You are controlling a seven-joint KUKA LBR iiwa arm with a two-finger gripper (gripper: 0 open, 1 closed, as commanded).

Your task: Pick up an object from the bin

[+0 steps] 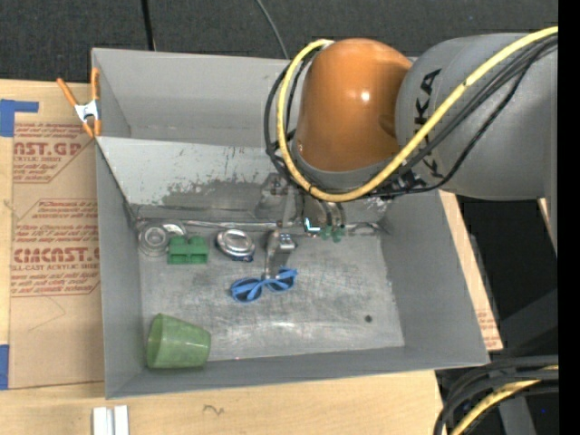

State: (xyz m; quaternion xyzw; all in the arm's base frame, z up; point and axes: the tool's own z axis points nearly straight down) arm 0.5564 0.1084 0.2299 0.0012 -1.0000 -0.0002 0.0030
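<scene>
Near the middle of the bin [349, 284], the end effector [279, 259] hangs just above the blue sunglasses [263, 287], perhaps touching them; whether it is open or closed I cannot tell.

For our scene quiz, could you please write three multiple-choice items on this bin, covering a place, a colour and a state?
1. Where are the sunglasses? A in the far left corner; B mid-floor, next to the tool; C against the right wall.
2. What colour is the small block? A red; B green; C yellow.
3. How is the cup placed? A upright; B upside down; C on its side.
Answers: B, they lie right by the tool in the middle; B, it is green like the cup; C, its wall lies along the floor.
</scene>
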